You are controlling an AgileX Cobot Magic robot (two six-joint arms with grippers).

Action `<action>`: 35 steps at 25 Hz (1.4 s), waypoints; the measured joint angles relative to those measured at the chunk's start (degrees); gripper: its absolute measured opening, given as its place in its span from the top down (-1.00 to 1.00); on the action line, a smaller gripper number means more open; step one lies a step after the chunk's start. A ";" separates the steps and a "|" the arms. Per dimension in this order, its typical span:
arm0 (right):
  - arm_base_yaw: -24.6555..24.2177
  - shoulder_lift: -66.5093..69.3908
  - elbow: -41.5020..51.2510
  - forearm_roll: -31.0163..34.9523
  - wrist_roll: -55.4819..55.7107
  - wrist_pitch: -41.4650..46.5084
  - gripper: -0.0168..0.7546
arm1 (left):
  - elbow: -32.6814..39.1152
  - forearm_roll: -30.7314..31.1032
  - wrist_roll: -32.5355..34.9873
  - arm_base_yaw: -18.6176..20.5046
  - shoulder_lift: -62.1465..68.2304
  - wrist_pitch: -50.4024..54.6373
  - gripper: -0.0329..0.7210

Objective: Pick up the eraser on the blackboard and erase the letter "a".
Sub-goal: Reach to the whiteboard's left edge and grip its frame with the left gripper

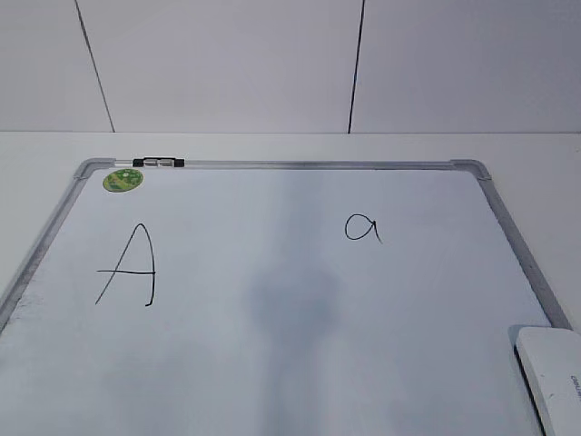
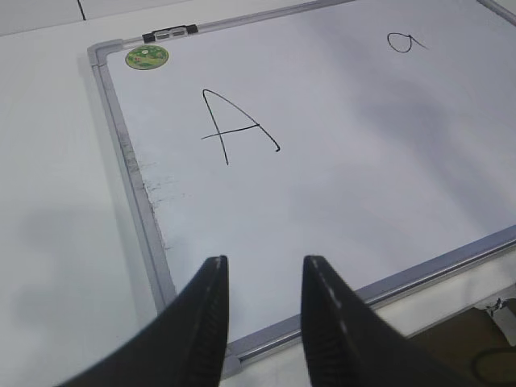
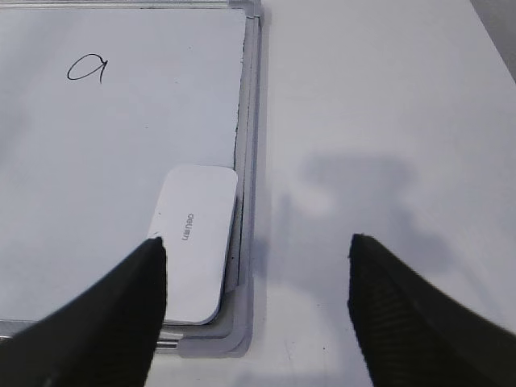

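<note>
The blackboard [image 1: 300, 363] is a white board with a silver-grey frame, lying flat on the table. The eraser [image 1: 556, 372] is a white block with grey lettering at the board's near right corner; it also shows in the right wrist view [image 3: 195, 238]. The letter "a" [image 1: 361, 227] is at the upper right of the board, seen also in the left wrist view [image 2: 403, 41] and the right wrist view [image 3: 87, 68]. My right gripper [image 3: 256, 254] is open and empty, above the board's corner, just right of the eraser. My left gripper [image 2: 264, 270] is open and empty over the board's near left corner.
A large capital "A" [image 1: 130, 265] is written on the board's left half. A round green sticker [image 1: 123, 180] and a small black-and-clear marker [image 1: 158, 163] sit at the far left corner. White table [image 3: 387, 121] surrounds the board; a white wall stands behind.
</note>
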 joint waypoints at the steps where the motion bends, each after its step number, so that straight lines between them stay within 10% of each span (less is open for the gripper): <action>1: 0.00 0.00 0.00 0.00 0.00 0.00 -0.44 | 0.00 0.00 0.00 0.00 0.00 0.00 0.29; 21: 0.00 13.19 -8.35 -1.18 3.12 6.75 -0.44 | 0.00 -1.89 -2.11 0.00 1.93 -0.36 0.29; 35: 0.00 37.63 -16.90 0.12 6.21 6.86 -0.44 | -14.65 -0.59 -5.62 0.00 33.97 1.91 0.28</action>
